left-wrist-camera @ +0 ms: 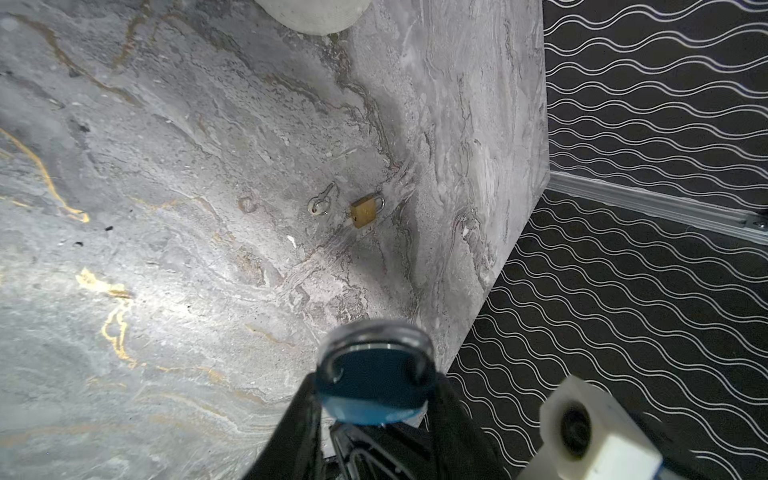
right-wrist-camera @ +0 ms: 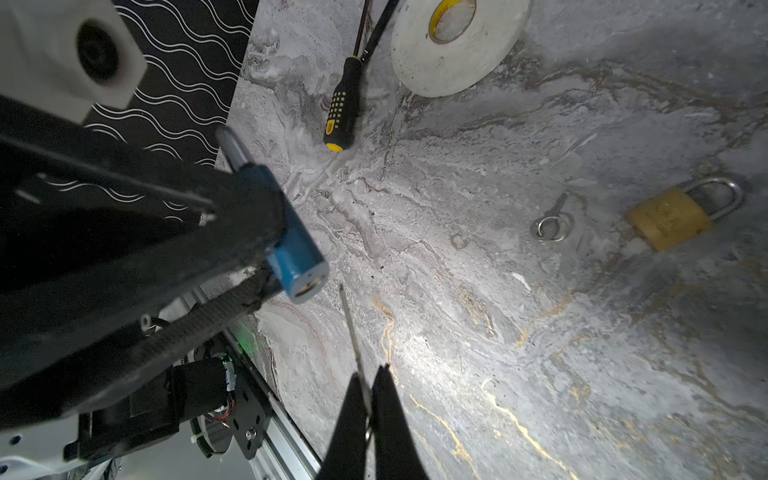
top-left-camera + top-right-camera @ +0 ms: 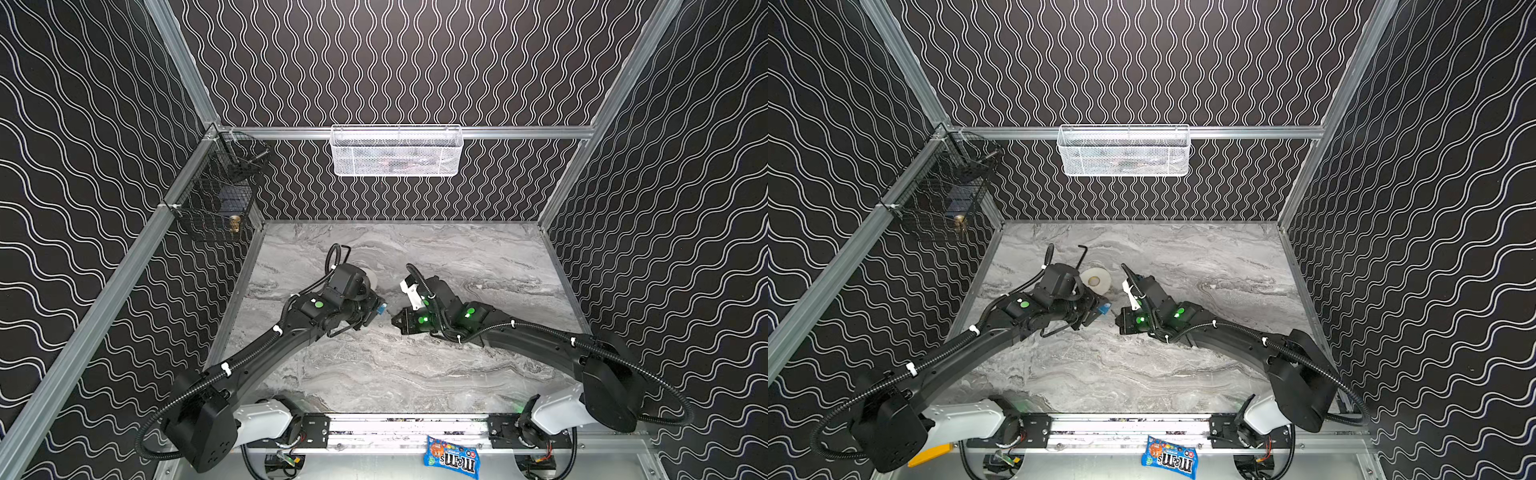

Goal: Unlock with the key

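Blue metal with a rounded body and a silver shackle, the lock (image 2: 297,253) is clamped across its sides by the left gripper (image 1: 374,401) and held clear of the table (image 3: 374,374), keyhole face turned toward the right gripper (image 2: 370,374). That gripper's black fingers (image 2: 347,419) are pinched together on the key (image 2: 353,328), a thin flat blade seen edge-on. Its tip is just beside the lock's flat end and, as far as the right wrist view shows, not in it. In both top views the lock (image 3: 380,308) sits between the two grippers over the middle of the grey, marble-veined table. Well apart from the lock, on the right arm's side, a squarish brass lock (image 2: 669,218) lies flat with its steel shackle closed, and a spare key (image 2: 550,224) on a wire ring lies just beside it. Behind the lock, toward the back wall, a white tape roll (image 3: 1096,281) lies flat, with a screwdriver (image 2: 343,108) next to it, its black handle studded with yellow dots. Farther behind the lock a white mesh basket (image 3: 397,151) hangs on the rail.
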Robot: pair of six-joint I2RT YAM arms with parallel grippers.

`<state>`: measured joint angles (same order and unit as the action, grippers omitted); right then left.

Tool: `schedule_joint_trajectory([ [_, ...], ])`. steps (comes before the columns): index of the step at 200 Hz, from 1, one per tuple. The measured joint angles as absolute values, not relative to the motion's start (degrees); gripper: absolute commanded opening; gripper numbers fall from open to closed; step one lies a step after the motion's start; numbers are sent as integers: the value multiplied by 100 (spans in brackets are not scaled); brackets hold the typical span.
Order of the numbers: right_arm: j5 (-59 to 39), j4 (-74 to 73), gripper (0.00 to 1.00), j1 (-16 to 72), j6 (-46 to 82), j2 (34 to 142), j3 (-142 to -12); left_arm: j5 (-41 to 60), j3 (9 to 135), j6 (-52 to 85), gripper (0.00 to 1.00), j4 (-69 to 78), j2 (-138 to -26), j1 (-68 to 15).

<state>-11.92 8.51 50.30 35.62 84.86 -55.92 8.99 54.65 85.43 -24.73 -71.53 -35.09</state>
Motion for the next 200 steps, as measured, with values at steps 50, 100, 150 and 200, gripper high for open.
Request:
schedule_joint_trajectory([
  [50,-1236,775,0,5030,3686,8479,-5564,991,5518,8536,9,-2403,-7223,-3483],
  [100,-1232,775,0,5028,3699,8495,-5610,1000,5557,8517,8,-2366,-7253,-3472],
  [150,-1186,773,0,5028,3699,8451,-5618,980,5559,8512,8,-2408,-7234,-3468],
  [200,-1160,735,0,5028,3682,8381,-5601,982,5559,8488,7,-2410,-7227,-3450],
])
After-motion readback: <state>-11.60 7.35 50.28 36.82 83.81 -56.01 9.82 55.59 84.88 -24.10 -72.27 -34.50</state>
